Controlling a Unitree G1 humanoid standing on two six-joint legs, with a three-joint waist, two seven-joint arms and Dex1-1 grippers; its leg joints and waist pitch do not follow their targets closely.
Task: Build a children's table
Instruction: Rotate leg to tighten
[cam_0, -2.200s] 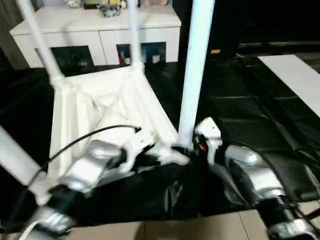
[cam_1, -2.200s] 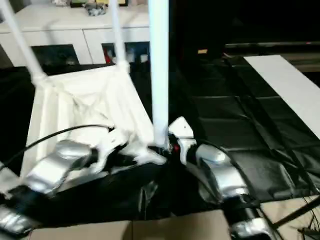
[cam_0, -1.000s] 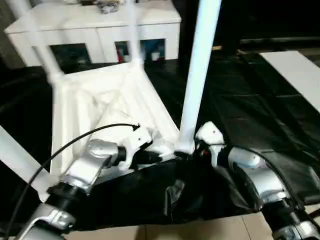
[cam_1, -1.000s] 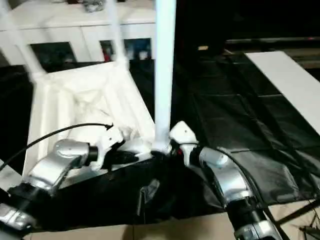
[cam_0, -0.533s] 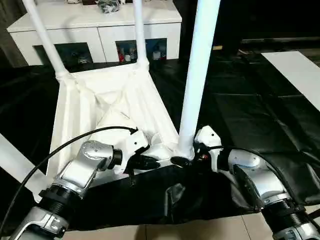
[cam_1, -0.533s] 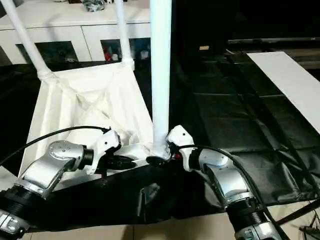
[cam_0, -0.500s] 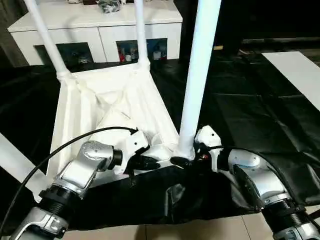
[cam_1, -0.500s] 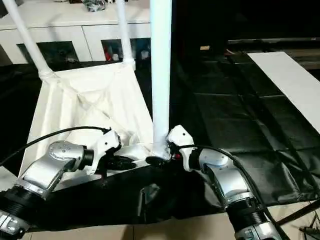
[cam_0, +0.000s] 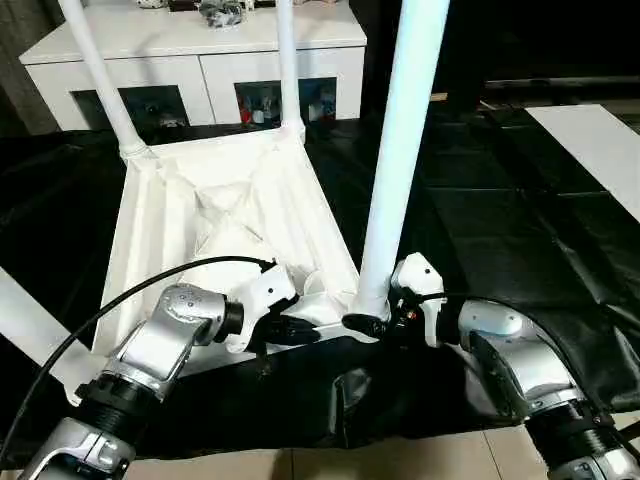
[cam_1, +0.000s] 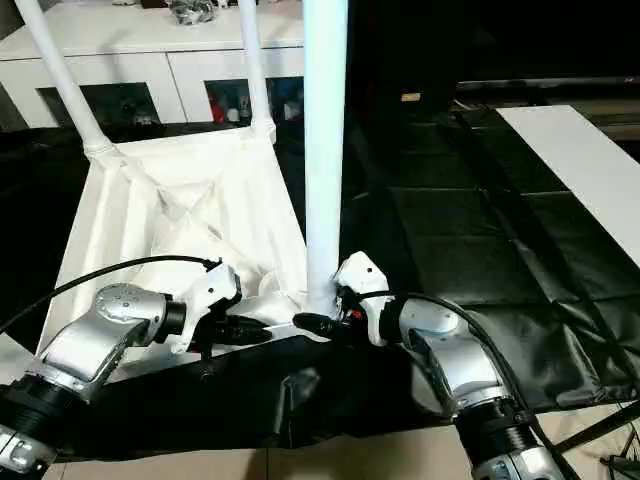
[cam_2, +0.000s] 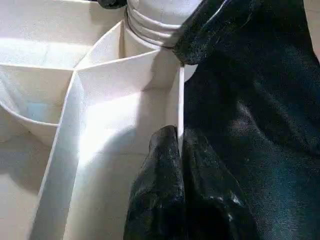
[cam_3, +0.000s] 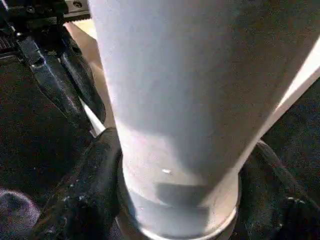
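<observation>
- Tabletop (cam_0: 215, 230) is lying underside-up on black sheeting at centre-left of the frame, with legs standing in its far corner sockets.
- Left end effector (cam_0: 300, 331) is pinching the tabletop's near rim, fingers pressed together on the thin wall.
- Right end effector (cam_1: 318, 323) is clasping the base of the near leg (cam_0: 398, 160), fingers spread around the tube.
- Leg's long axis is running straight up from the near-right socket, so the right arm is nearer for seating it.
</observation>
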